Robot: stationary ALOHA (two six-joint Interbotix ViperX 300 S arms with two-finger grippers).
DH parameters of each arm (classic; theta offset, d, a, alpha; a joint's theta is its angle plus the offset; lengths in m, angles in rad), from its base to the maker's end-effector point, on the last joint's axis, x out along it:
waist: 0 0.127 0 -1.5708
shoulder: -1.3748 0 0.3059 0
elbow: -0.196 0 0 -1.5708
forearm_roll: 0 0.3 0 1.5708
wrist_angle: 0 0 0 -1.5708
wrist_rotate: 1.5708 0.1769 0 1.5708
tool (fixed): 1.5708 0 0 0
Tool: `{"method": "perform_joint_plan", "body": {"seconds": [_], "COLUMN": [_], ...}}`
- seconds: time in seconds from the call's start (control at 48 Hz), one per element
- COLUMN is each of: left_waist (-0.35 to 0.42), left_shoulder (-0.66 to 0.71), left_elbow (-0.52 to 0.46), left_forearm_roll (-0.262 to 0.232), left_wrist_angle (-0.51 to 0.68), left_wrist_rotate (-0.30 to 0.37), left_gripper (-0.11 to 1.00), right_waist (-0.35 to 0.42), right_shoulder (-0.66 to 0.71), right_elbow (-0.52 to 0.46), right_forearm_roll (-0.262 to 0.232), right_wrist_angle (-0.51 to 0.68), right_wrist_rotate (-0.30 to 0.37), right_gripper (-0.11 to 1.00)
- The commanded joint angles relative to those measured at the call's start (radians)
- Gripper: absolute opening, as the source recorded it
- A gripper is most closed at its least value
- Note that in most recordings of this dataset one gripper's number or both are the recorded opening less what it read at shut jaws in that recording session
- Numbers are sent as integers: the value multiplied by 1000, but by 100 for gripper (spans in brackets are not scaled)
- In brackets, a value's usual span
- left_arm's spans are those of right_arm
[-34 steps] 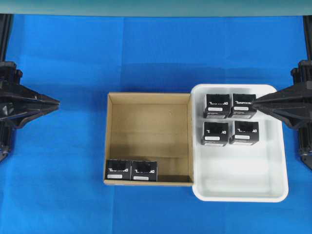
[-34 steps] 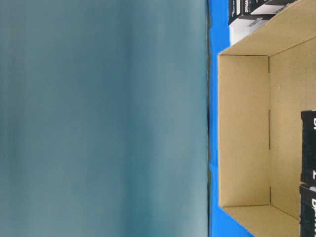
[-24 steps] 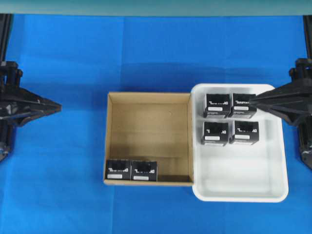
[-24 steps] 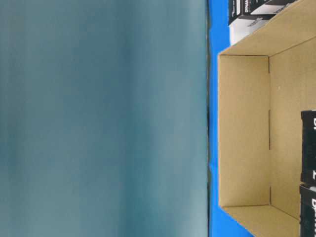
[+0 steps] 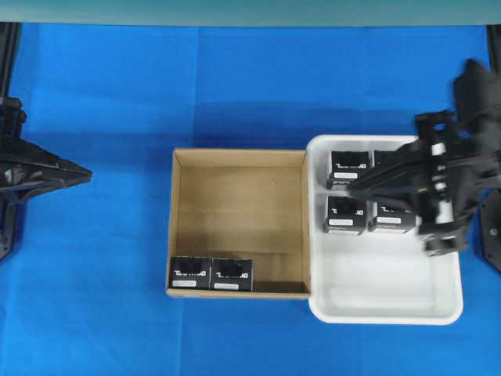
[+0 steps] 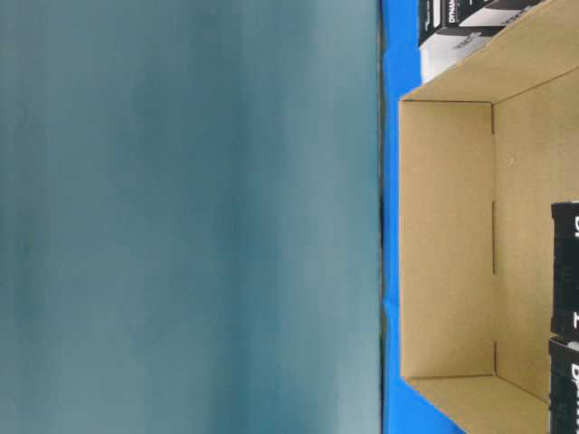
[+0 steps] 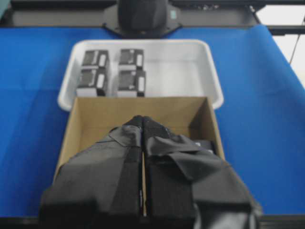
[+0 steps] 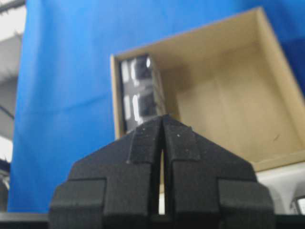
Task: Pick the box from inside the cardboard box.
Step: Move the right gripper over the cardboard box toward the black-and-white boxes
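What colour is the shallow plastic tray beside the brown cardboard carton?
White. The shallow plastic tray shows best in the overhead view.

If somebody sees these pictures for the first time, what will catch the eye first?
Against the blue cloth, the brown cardboard box sits in the middle, with two black boxes in its near left corner. Beside it, a white tray holds four more, and the right gripper, fingers shut, reaches over them.

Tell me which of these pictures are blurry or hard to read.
Overhead view: sharp, except the right arm, smeared over the white tray. Table-level view: turned sideways, mostly a blank teal surface. Right wrist view: black boxes in the cardboard box are soft, with glare. Left wrist view: the near gripper is out of focus.
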Motion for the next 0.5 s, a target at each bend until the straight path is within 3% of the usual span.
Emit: {"method": "perform_joint_plan", "body": {"seconds": [0.0,0.48], "left_waist": [-2,-2], "left_shoulder": [8,3], "left_elbow": [-28,-34], "left_forearm_roll": [5,3], "left_wrist_angle": [-3,-3], "left_wrist_rotate": [-5,-14], "left_gripper": [-3,-3], "right_waist": [14,54], "right_shoulder": [67,502], "right_elbow": [-72,-543], "right_forearm_roll": [5,6], "right_wrist_angle": [49,558], "right_wrist_rotate": [2,-12], "right_gripper": [2,2]}}
